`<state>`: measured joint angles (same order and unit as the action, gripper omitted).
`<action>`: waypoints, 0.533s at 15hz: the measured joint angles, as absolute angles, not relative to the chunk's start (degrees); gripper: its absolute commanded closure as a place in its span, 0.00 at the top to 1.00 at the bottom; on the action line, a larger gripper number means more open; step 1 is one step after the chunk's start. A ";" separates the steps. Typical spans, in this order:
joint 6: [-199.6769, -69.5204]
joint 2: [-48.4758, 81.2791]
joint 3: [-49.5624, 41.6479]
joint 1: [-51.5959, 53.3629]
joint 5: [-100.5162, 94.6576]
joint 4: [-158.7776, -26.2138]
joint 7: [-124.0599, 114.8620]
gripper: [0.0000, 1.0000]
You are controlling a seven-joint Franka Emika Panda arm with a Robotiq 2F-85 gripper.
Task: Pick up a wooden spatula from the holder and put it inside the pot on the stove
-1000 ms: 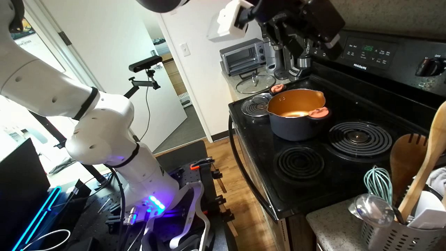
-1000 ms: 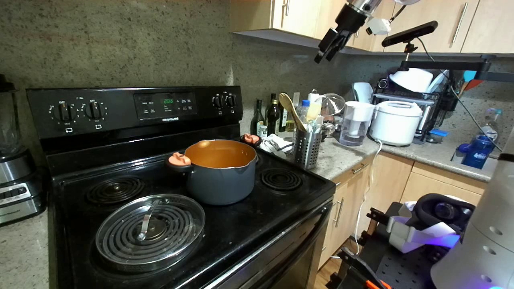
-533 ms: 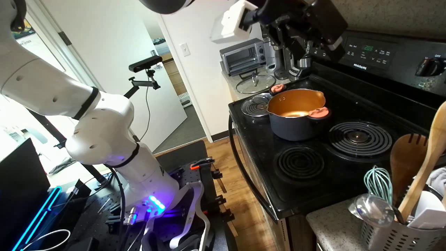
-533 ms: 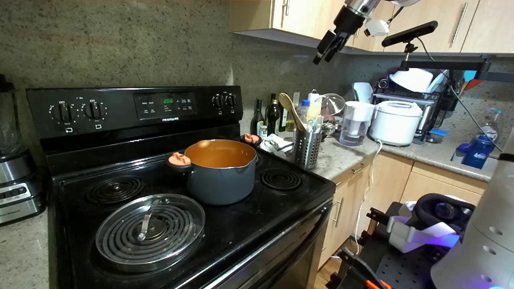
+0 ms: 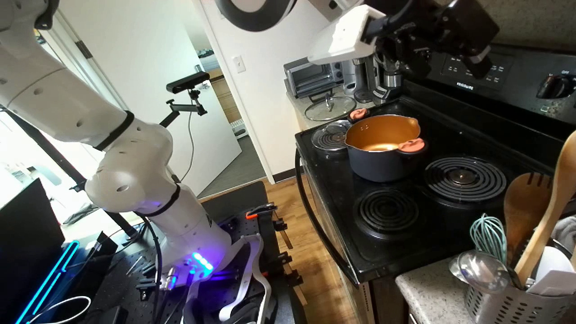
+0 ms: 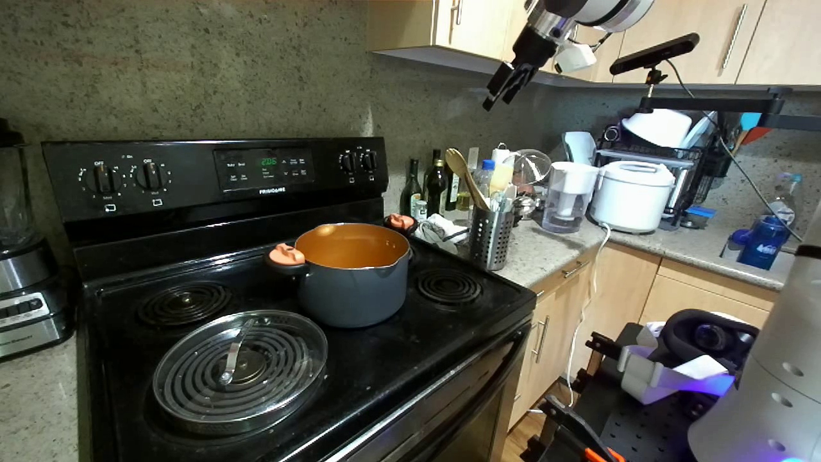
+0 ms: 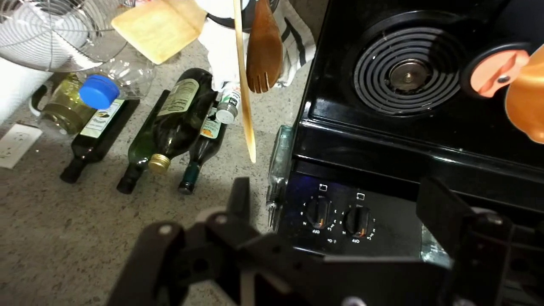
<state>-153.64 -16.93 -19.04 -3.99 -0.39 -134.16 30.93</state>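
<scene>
Gripper point(image 6: 498, 101) slanting downward, jaws spread wide; we see the Franka arm point(image 5: 126, 171) stretched farther toward the speckled backsplash point(image 6: 192, 77) than half a second ago. The wooden spatula point(image 5: 542, 229) leans in the perforated metal utensil holder point(image 6: 490, 247), apart from the jaws.

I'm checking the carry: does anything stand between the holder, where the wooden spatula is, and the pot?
Nothing visible blocks the air between the holder and the uncovered pot; the coil burners there lie low. The holder is crowded, though: the teal whisk and brown slotted utensil rise from it.
</scene>
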 measured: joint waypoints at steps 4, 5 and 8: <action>-155.84 -10.50 -19.41 -4.08 1.47 -130.04 30.98 1.00; -156.03 -8.76 -19.45 -4.17 2.21 -128.85 31.06 1.00; -156.33 -3.75 -20.29 -4.08 5.09 -125.30 32.34 1.00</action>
<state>-156.33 -3.75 -20.29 -4.08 5.09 -125.30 32.34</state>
